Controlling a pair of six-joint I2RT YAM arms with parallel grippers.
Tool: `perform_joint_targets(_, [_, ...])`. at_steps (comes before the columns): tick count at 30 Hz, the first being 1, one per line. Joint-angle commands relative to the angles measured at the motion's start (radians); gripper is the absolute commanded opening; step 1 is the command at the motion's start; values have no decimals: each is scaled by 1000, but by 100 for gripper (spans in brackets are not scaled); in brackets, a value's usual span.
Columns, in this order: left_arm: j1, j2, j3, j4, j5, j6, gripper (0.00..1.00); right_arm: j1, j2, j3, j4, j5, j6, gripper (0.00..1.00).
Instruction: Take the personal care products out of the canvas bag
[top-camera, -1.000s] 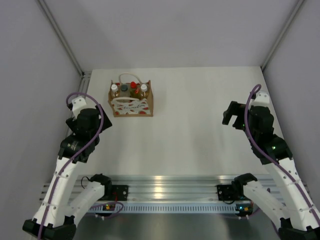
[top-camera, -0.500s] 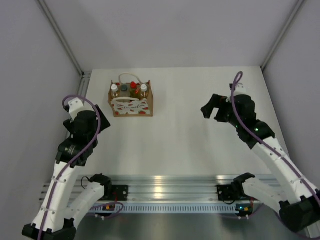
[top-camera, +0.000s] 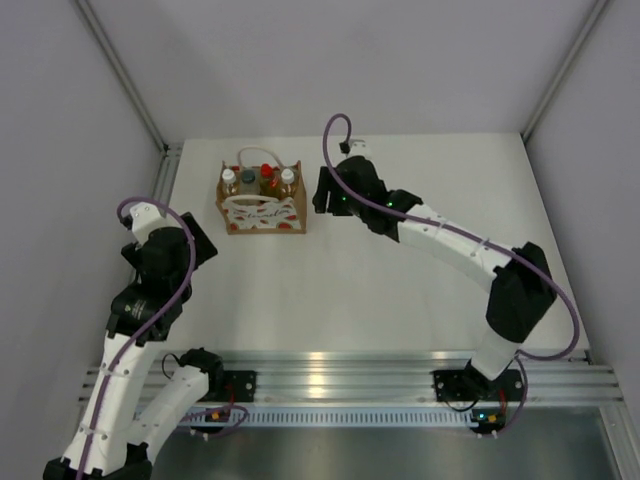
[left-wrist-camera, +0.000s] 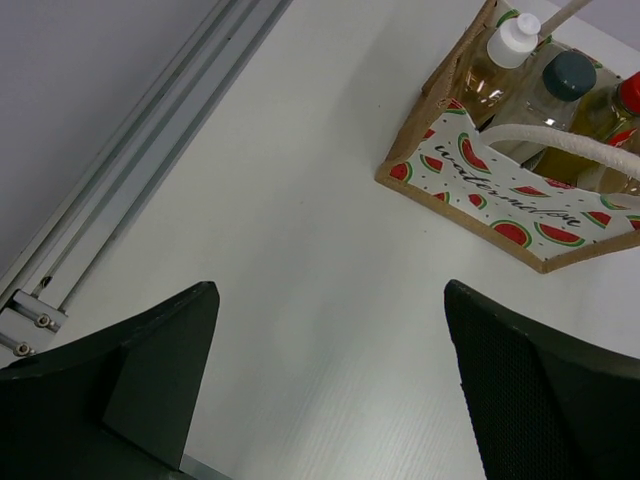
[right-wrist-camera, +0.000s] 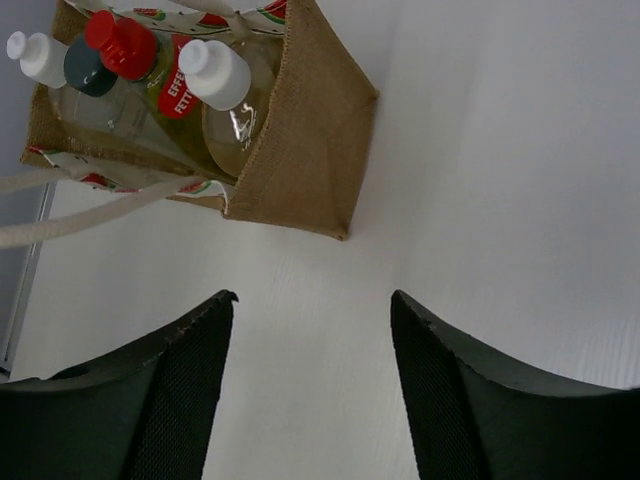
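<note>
Your bag (top-camera: 262, 212) stands upright on the far left part of the table (top-camera: 400, 270), its white watermelon panel facing the arm bases. All 4 bottles (top-camera: 248, 180) are inside it in 1 row. From the right end they run: the right white-capped bottle (right-wrist-camera: 213, 68), the red-capped bottle (right-wrist-camera: 120, 40), the dark-capped bottle (right-wrist-camera: 88, 65) and the left white-capped bottle (right-wrist-camera: 35, 55). A rope handle (left-wrist-camera: 560, 140) hangs over the front side.

Your right gripper (right-wrist-camera: 312, 296) is open, fingers spread wide and holding nothing. It sits just beside the bag's brown right side wall, not touching it and pointing at it, with the right arm stretched across the table. The bottle nearest to it is the right white-capped bottle.

Your left gripper (left-wrist-camera: 330, 288) is open too, and empty. It hangs over the table near the left edge, well apart from the bag, and is aimed toward the bag's front left corner. A rail (left-wrist-camera: 130, 170) runs along the table edge on its left.
</note>
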Motion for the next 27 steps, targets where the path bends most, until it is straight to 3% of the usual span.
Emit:
perform_joint_targets(1, [-3,-4,-7,30,0,-4,99,29,99,121,105,59,74,61])
perform_joint_targets(18, [-3,19,-8,32,40,-2,99,55,420,395,113,28,178,52])
perform_joint_targets(27, [-3,16,-7,32,37,-4,99,72,444,349,87,64,194,44])
